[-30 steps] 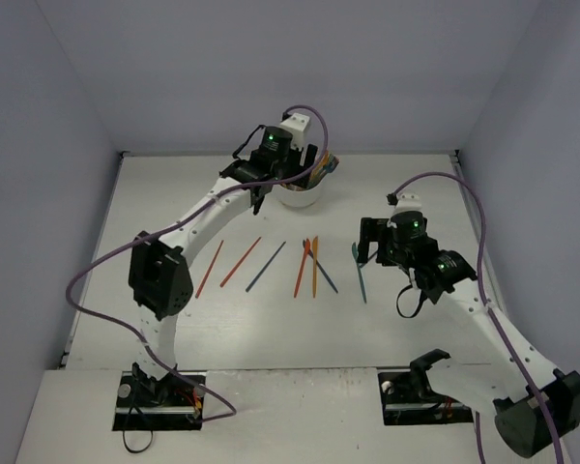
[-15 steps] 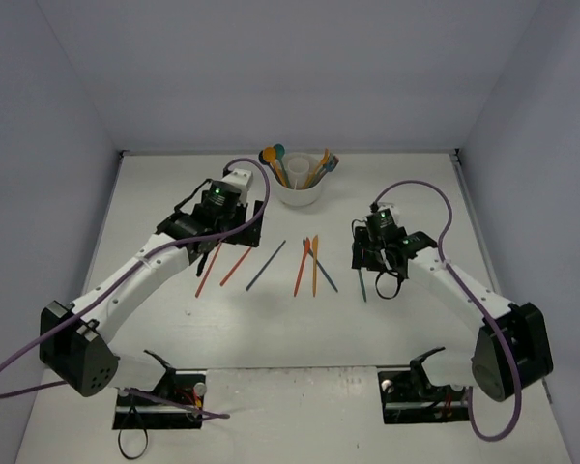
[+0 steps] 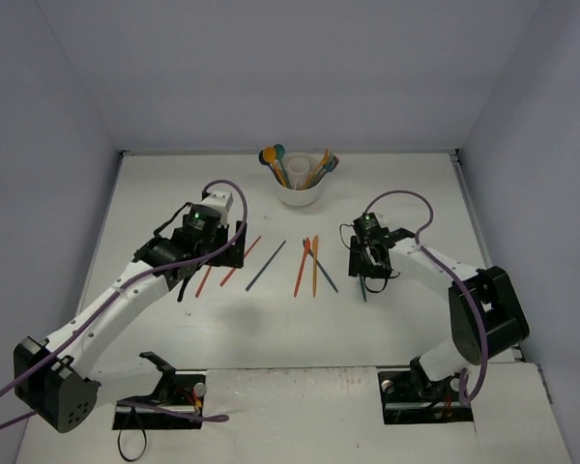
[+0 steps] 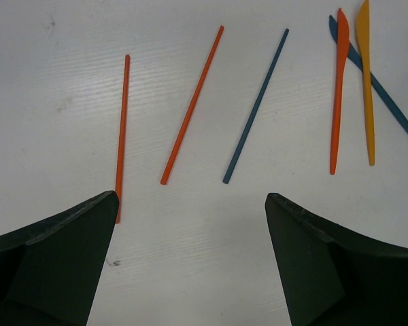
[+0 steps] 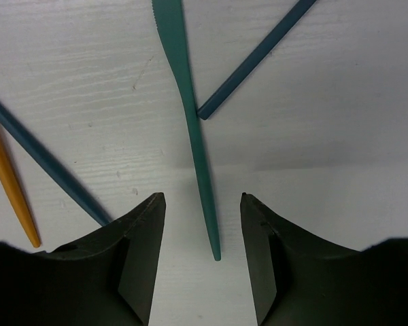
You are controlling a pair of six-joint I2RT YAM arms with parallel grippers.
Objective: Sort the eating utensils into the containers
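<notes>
The white cup (image 3: pixel 301 192) stands at the back centre with several utensils upright in it. More utensils lie on the table: two orange sticks (image 4: pixel 122 129) (image 4: pixel 192 105), a dark blue stick (image 4: pixel 256 105), an orange knife (image 4: pixel 338 88), a yellow-orange knife (image 4: pixel 366 81) and a dark blue knife (image 4: pixel 387 102). My left gripper (image 4: pixel 190 198) hovers open just short of the sticks' near ends (image 3: pixel 208 273). My right gripper (image 5: pixel 202 198) is low over the teal knife (image 5: pixel 189 115), its jaws straddling the handle with a gap on each side (image 3: pixel 365 265).
In the right wrist view a dark blue stick (image 5: pixel 258 58) lies right of the teal knife, while the dark blue knife (image 5: pixel 47 166) and the yellow-orange knife (image 5: pixel 10 183) lie to the left. Grey walls enclose the table on three sides.
My left arm came back from the cup to the orange sticks and its jaws opened wide. My right gripper dropped over the teal knife and its jaws have narrowed around the handle.
</notes>
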